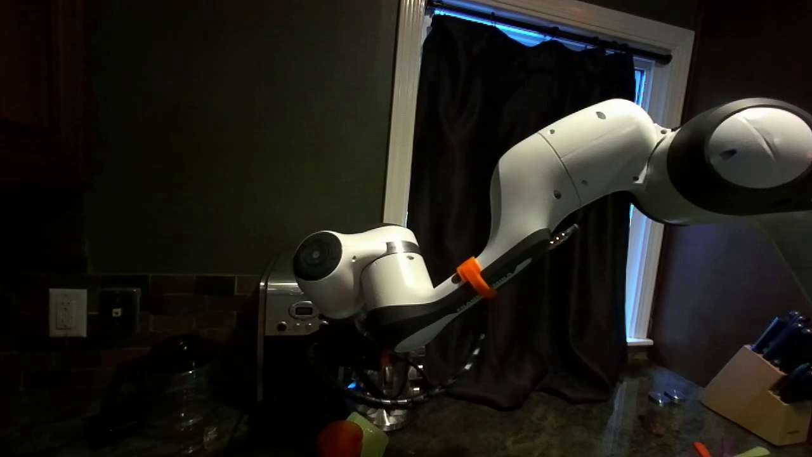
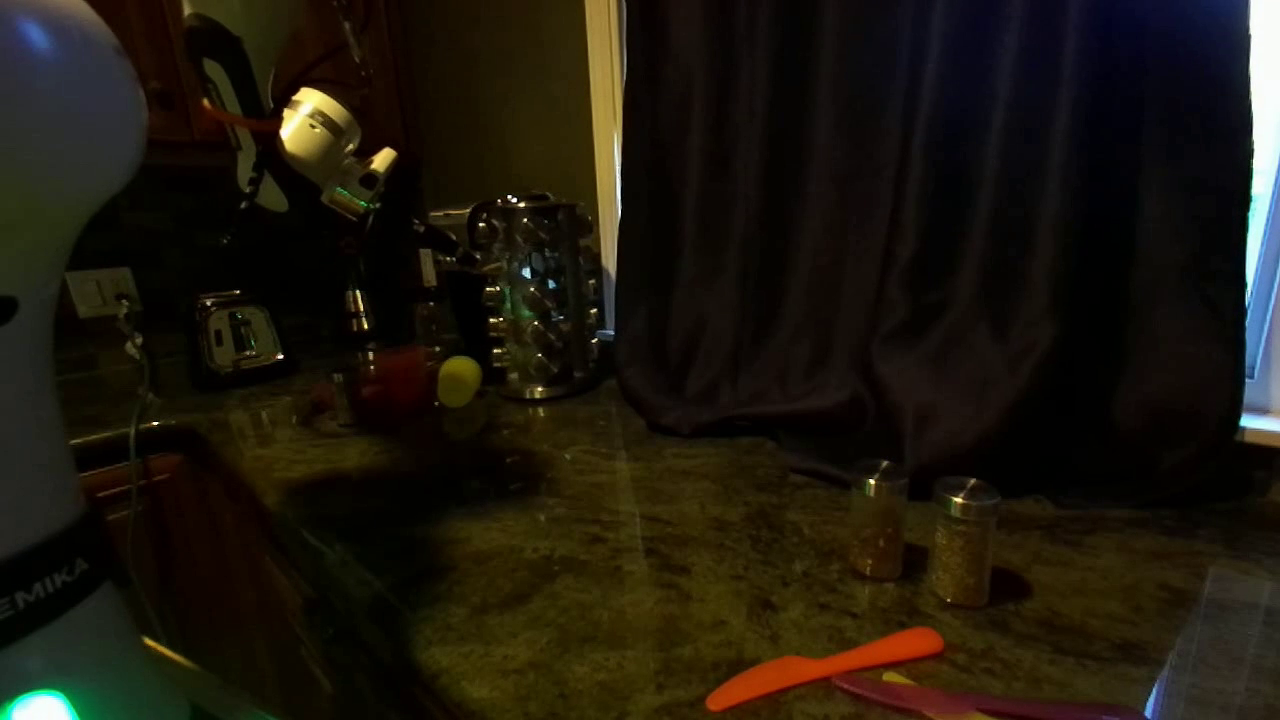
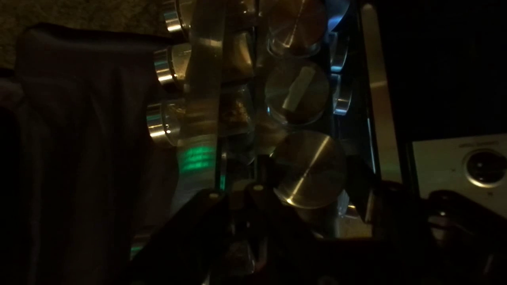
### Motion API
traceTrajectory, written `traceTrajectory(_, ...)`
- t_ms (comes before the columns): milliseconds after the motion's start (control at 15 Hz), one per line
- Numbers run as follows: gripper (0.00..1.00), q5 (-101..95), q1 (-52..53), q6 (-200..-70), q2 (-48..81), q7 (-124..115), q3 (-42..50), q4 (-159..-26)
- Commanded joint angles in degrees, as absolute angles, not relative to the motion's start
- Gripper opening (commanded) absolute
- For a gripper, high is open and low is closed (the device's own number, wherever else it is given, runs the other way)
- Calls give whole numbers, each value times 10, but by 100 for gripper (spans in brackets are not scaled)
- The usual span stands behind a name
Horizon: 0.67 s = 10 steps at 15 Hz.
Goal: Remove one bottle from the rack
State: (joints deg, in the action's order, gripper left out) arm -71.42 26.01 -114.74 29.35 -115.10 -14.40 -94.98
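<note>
Although much of the wrist view is dark, the claw (image 3: 315, 170) can be made out, its fingers (image 3: 360, 180) clamped on either side of the round metal lid of a bottle (image 3: 309, 170). That bottle is at the rack (image 2: 545, 389), lined up with other bottles (image 3: 297, 93) whose lids also face the camera; whether it sits fully in its slot or partly out, I cannot tell. More lids point toward the left of that view, beyond a shiny strip (image 3: 202, 99) that carries a green reflection.

In an exterior view the rack stands upright on the surface (image 2: 560, 560), just beside a dark curtain (image 2: 930, 220), and the arm (image 2: 320, 120) slants down to it from the left. A toaster (image 2: 240, 335), a red container (image 2: 395, 380) and a yellow-green round thing (image 2: 460, 382) are on that same side. Well apart from the rack, two lidded jars (image 2: 965, 550) stand upright near the curtain. Closer to the camera lie an orange knife (image 2: 830, 668) and a purple utensil (image 2: 960, 697).

In an exterior view the arm hides the claw and part of the rack, near a steel appliance (image 1: 288, 311) with a small display; a knife block (image 1: 755, 393) stands at the far right.
</note>
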Motion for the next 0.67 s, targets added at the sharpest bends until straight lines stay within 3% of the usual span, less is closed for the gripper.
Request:
traceTrajectory(0,24,-720,263,-1155,257,-1146,-145,-981)
traceTrajectory(600,24,-708,225,-1254,209,-1061,-152,-1045)
